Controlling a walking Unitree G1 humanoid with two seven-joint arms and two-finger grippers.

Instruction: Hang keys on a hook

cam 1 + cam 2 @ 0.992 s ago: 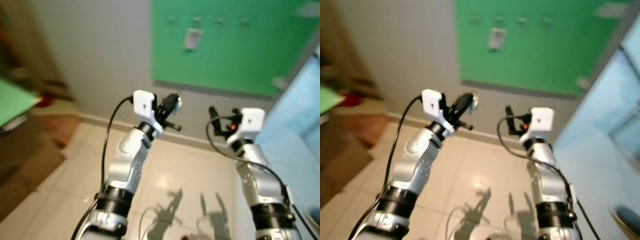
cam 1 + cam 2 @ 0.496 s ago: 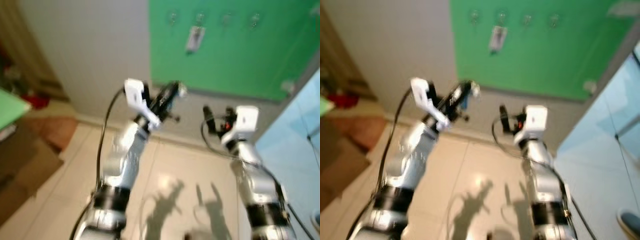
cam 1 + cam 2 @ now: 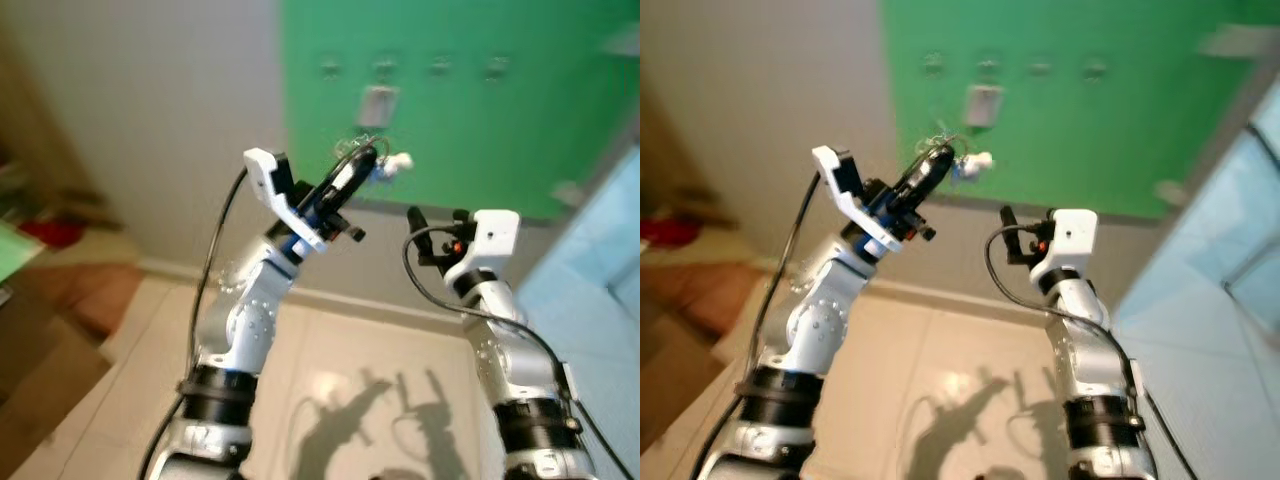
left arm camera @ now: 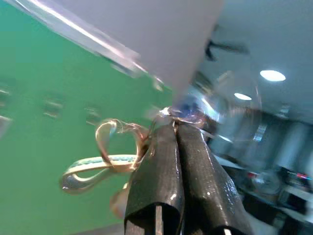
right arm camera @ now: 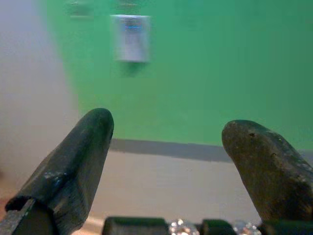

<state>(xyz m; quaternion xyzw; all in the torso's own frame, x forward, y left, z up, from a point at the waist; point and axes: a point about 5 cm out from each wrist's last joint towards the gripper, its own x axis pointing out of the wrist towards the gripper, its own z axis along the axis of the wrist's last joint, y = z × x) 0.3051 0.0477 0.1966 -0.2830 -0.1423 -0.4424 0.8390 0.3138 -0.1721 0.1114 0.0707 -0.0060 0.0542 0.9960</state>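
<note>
Far left we see a blurred brown piece of furniture (image 3: 40,330) on the tiled floor (image 3: 330,350), with something red (image 3: 45,230) behind it against the grey wall (image 3: 150,110).

Our left hand (image 3: 372,160) is raised up and forward, fingers (image 4: 166,176) pressed together and clamped on the keys (image 4: 105,161). In the left wrist view a wire ring loops out beside the fingertips, with a second open loop below it. In the head views a small white tag (image 3: 400,161) sticks out just past the fingertips. So the keys are in the air in our left hand, in front of the green wall panel (image 3: 480,110), not on a hook.

On the panel, a row of four small hooks (image 3: 385,67) runs along the top. They are blurred, so we can't tell their shape. A pale card (image 3: 376,104) hangs below the second one. Our left hand sits just below and near that card in the head view; we cannot tell depth to the panel.

Our right hand (image 3: 415,225) is held lower, at chest height, fingers (image 5: 73,161) spread well apart and holding nothing, pointing at the panel and the grey strip (image 5: 161,149) beneath it.

Far right, a pale blue surface (image 3: 600,260) runs down the edge.
</note>
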